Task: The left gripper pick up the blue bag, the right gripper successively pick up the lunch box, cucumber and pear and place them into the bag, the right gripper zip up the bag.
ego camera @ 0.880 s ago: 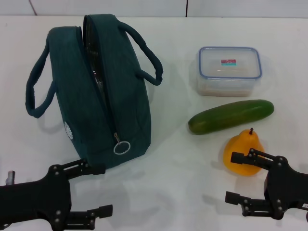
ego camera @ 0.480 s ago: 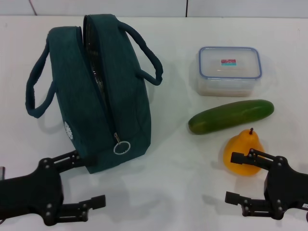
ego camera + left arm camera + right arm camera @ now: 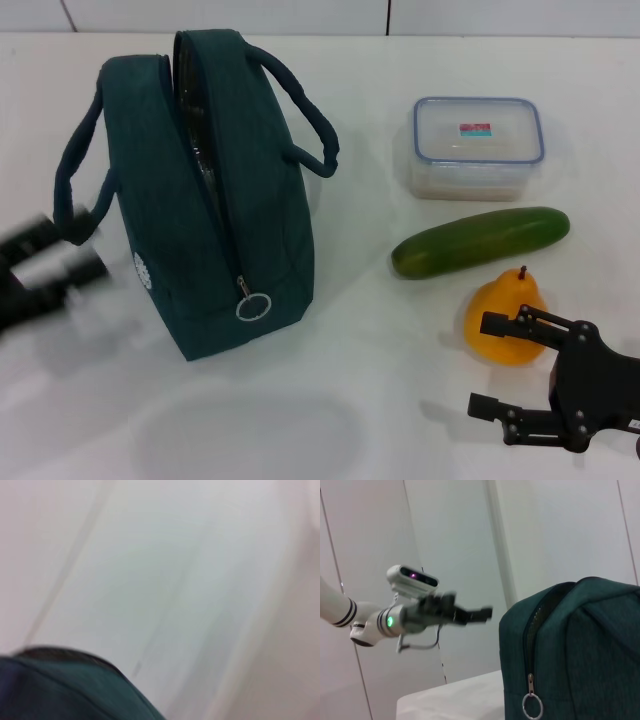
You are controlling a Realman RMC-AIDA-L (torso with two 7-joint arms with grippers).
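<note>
Upright on the white table [image 3: 360, 420] stands the large dark teal fabric bag [image 3: 210, 200], zipper partly undone along its top, a ring pull [image 3: 253, 305] hanging at its near end and a small white round logo [image 3: 141, 270] on its side; no lettering can be read. To the bag's right lies the clear rectangular plastic lunch box [image 3: 478, 146] with a blue-rimmed lid and a red-and-teal label [image 3: 476, 129], its print too small to read. Nearer than the box lies the long dark green cucumber [image 3: 480, 241], then the yellow-orange pear [image 3: 507, 318]. The right claw [image 3: 497, 365] rests low beside the pear, fingers spread, holding nothing. The left claw [image 3: 55, 250] is raised at the bag's left handle, released, arm level.
</note>
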